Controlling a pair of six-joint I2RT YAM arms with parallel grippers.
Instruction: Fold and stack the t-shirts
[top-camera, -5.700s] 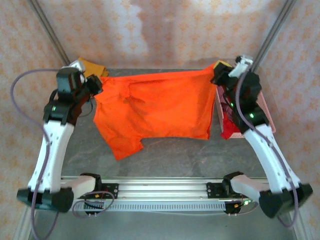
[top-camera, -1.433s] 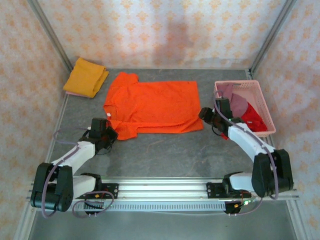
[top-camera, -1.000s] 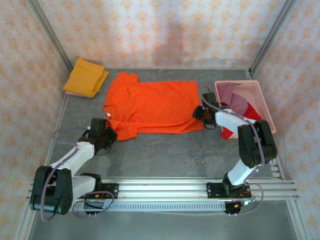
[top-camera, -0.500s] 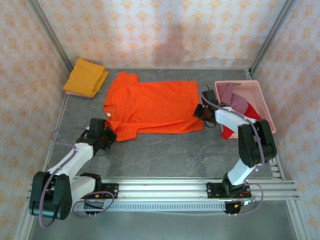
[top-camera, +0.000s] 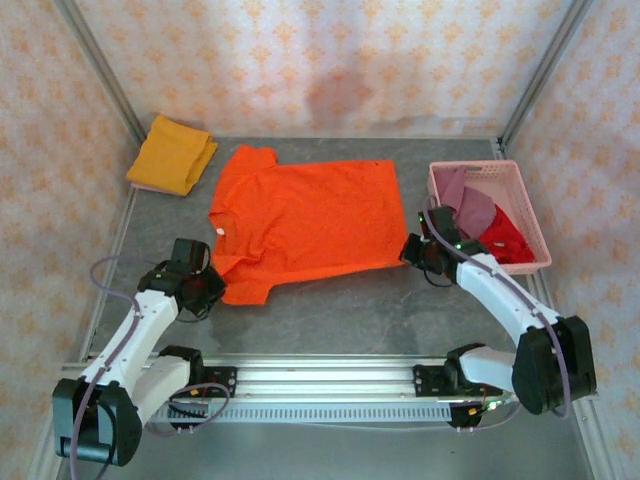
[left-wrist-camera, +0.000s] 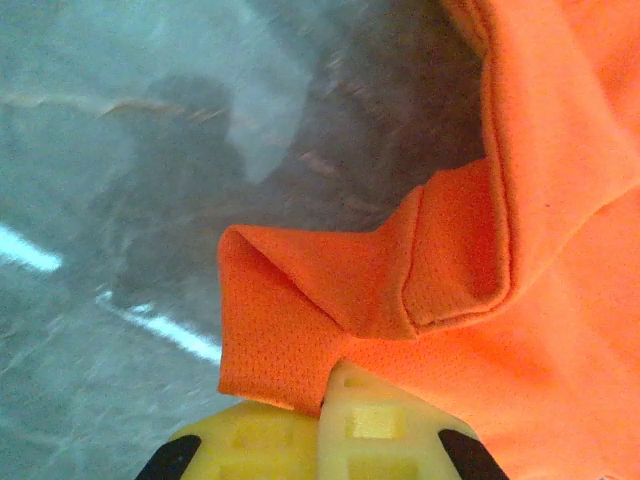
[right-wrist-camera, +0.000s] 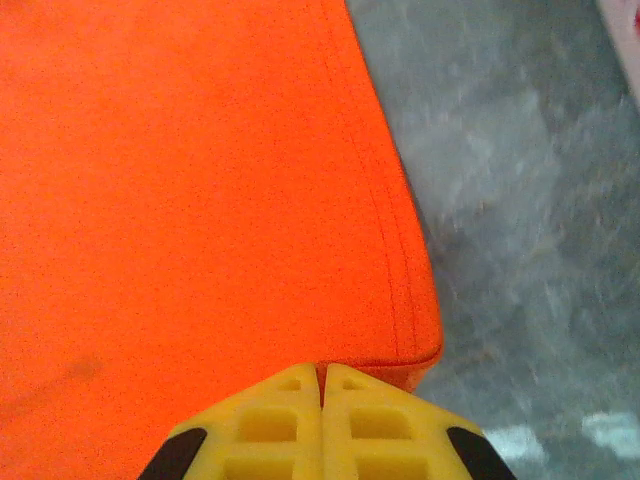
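1. Far-left corner of the table (top-camera: 330, 300): yellow t-shirt (top-camera: 172, 155) is lying folded in a neat block, with a pale pink edge peeking out under its near side. It's sitting well apart from both arms
2. Left gripper (top-camera: 207, 287) is sitting low at the near-left sleeve of the orange t-shirt (top-camera: 305, 215). In the left wrist view its fingers (left-wrist-camera: 380, 430) are pressing tight together with the sleeve hem pinched between them. The cloth is bunching into a small fold just past the tips, with bare table beside it
3. Orange t-shirt is lying spread out mid-table, mostly flat with light wrinkles. Its collar is pointing left and its bottom hem right. One sleeve is reaching toward the far-left, the other toward the left gripper
4. Right gripper (top-camera: 413, 250) is sitting at the near-right corner of the orange t-shirt, between the shirt and the basket (top-camera: 482, 164). In the right wrist view its fingers (right-wrist-camera: 270, 420) are closing with no gap, clamping the stitched hem corner. The fabric is lying smooth beyond the tips
5. Basket is standing at the far-right of the table, just beside the right arm. It's holding a mauve t-shirt (top-camera: 472, 205) and a red t-shirt (top-camera: 505, 245), both crumpled and unfolded, with the mauve one lying on the far side
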